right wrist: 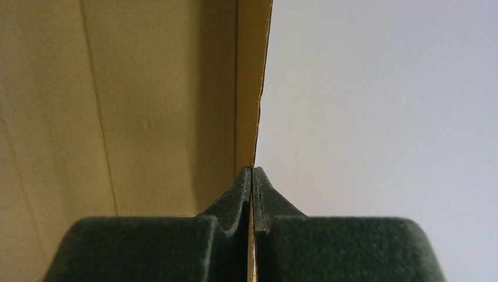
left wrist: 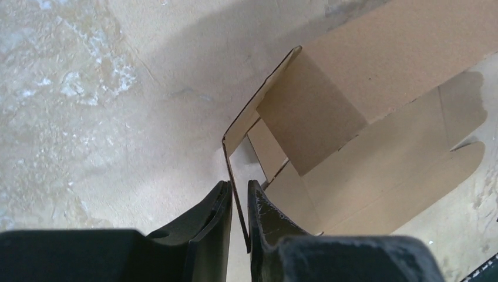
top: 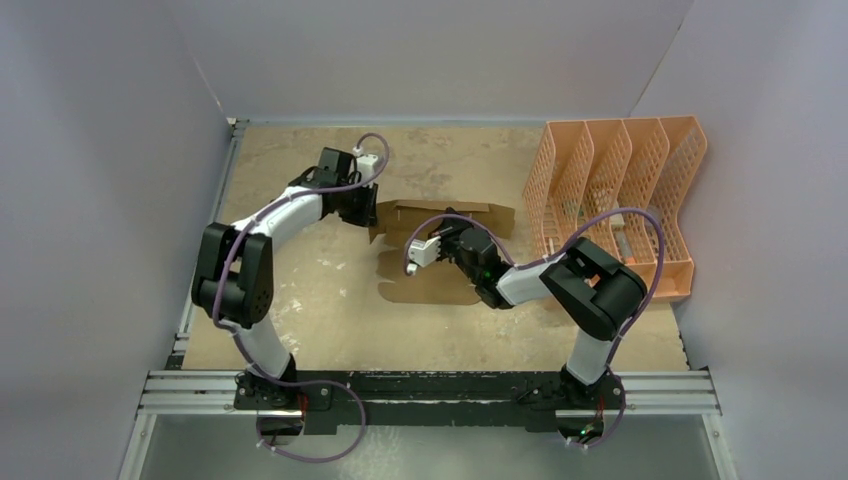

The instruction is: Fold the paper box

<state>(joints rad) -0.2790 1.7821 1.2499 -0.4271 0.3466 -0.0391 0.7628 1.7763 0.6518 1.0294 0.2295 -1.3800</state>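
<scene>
- Soft, even overhead light is filling the scene, without glare.
- The arms are casting faint shadows onto the table (top: 330, 300).
- Close fingertips (right wrist: 241, 194) are appearing slightly blurred in wrist views.

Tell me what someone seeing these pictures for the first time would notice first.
Mid-table, both arms grip a half-folded brown paper box: the left gripper straddles the thin edge of a raised flap at the box's left end, and the right gripper is shut on another cardboard edge. Next comes the peach-orange perforated file organizer at the table's right side.
</scene>
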